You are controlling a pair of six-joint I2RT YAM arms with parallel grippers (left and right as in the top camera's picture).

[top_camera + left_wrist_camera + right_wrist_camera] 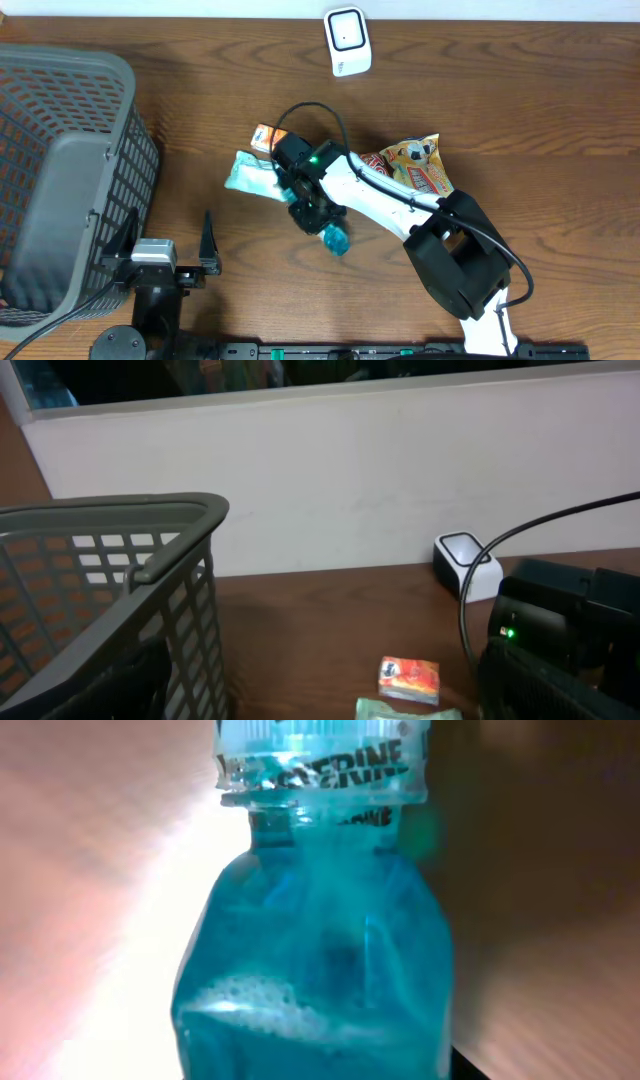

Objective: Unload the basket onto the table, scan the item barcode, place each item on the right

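A clear bottle of blue liquid [336, 240] with a printed cap lies on the table just right of centre. My right gripper [316, 216] is down on it and shut on it. In the right wrist view the blue bottle [315, 950] fills the frame, cap at the top, and the fingers are almost entirely hidden. The white barcode scanner [347, 41] stands at the far edge of the table, and the left wrist view shows the scanner [466, 564] against the wall. My left gripper [168, 242] rests near the front left, fingers spread wide and empty.
A grey mesh basket [60, 170] takes up the left side. A small orange box [264, 135] and a mint-green packet [250, 176] lie just left of the right gripper. A yellow snack bag [415, 165] sits under the right arm.
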